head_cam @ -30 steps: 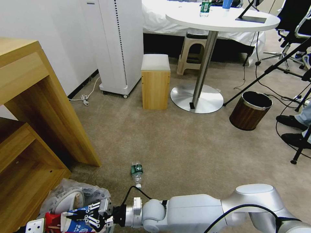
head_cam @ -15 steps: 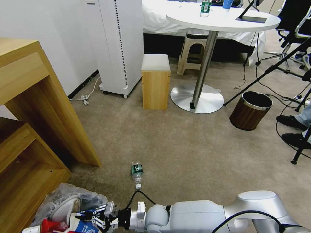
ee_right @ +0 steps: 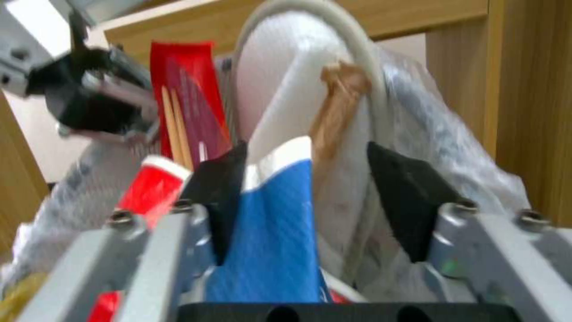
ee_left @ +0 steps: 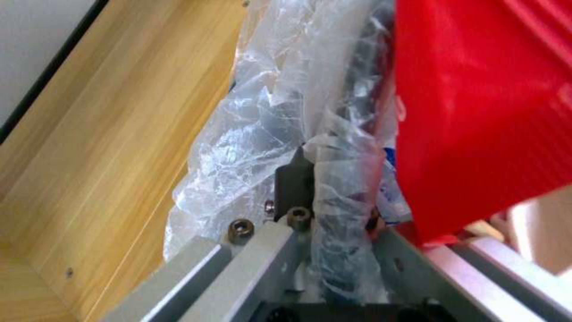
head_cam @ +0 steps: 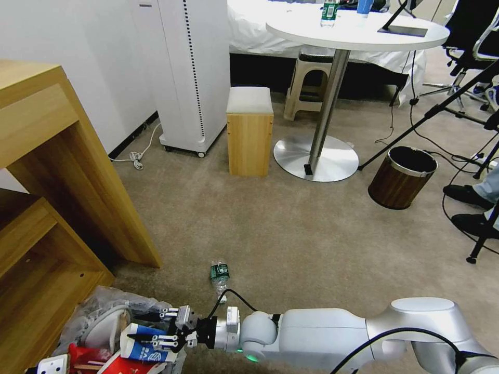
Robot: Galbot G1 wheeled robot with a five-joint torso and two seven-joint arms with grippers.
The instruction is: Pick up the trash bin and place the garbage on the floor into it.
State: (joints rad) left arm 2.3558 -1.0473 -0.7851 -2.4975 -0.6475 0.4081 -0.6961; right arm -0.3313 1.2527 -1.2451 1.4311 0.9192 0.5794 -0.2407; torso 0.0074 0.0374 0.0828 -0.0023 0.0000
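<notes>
Blue-white carton (head_cam: 148,344), light and crushable, lies atop the full trash bin (head_cam: 99,322) between the right gripper (head_cam: 156,327)'s parted, slack fingers, while the left gripper (ee_left: 325,210) pinches the bin's thin crinkly liner rim.

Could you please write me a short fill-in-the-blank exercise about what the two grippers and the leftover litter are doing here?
1. The bottle lying on the floor has a ____ label.
2. Over the trash bin, the right gripper has its jaws ____ around the blue-white carton.
3. The left gripper is at the bin's bagged rim, its jaws ____ on it.

Missing words: green; open; shut.
</notes>
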